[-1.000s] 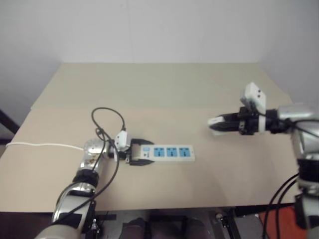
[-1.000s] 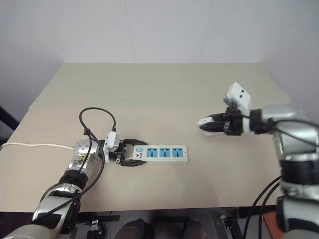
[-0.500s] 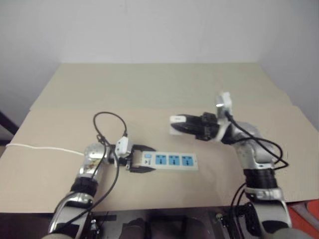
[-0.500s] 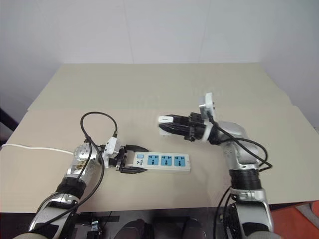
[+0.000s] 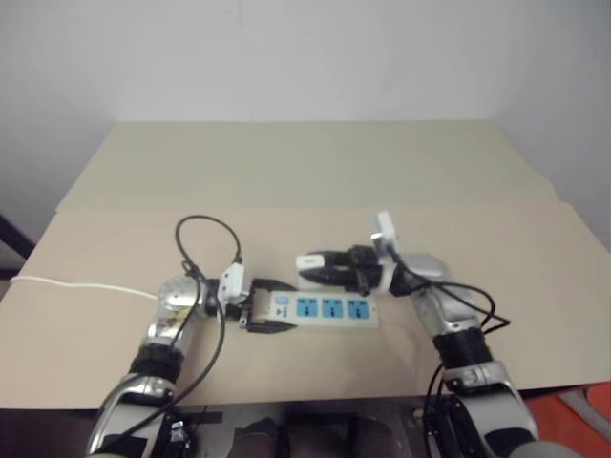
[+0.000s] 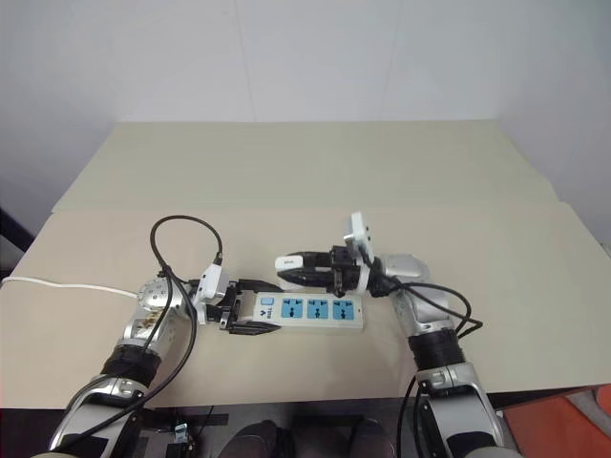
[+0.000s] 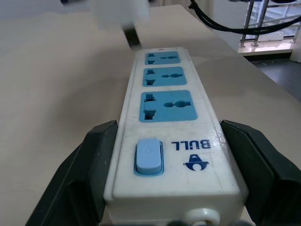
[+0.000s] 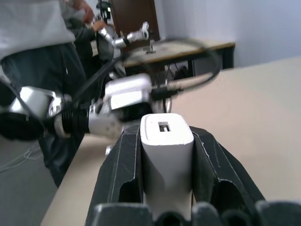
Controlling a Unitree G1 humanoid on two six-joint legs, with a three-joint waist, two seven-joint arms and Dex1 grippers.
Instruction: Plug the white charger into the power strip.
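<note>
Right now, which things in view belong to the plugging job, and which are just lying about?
Job:
- white charger, clamped in the right gripper above the strip
- power strip, switch end gripped by the left gripper

Lying about:
- table
- person standing behind

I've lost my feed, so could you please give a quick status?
Left gripper clamps long white plastic power strip. Right gripper holds small white cube charger above it. Unplugged.

Head views overlook table (image 5: 477,172); wrist views close.
</note>
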